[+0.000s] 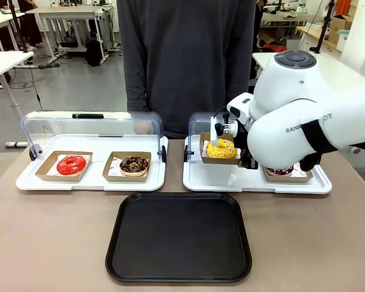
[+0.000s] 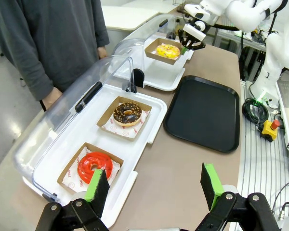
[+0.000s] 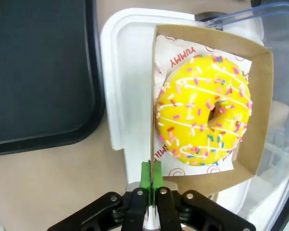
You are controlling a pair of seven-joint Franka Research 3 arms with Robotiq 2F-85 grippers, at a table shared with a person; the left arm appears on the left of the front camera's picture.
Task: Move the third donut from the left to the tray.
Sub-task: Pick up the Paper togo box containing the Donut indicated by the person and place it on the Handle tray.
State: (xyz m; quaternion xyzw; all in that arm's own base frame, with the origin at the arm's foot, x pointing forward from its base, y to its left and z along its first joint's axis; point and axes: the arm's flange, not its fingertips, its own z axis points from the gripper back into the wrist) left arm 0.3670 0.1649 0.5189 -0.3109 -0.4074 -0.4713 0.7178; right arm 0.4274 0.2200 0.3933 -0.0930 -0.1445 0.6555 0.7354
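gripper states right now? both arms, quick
Left gripper: open, holding nothing, hovering over the table edge.
Right gripper: shut on the rim of the cardboard holder carrying the yellow donut.

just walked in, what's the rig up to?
The right gripper is shut on the wall of the cardboard holder carrying the yellow donut, at the right white tray. The black tray in front holds nothing. The left gripper hangs open nearby. A person stands across the table, hands off.
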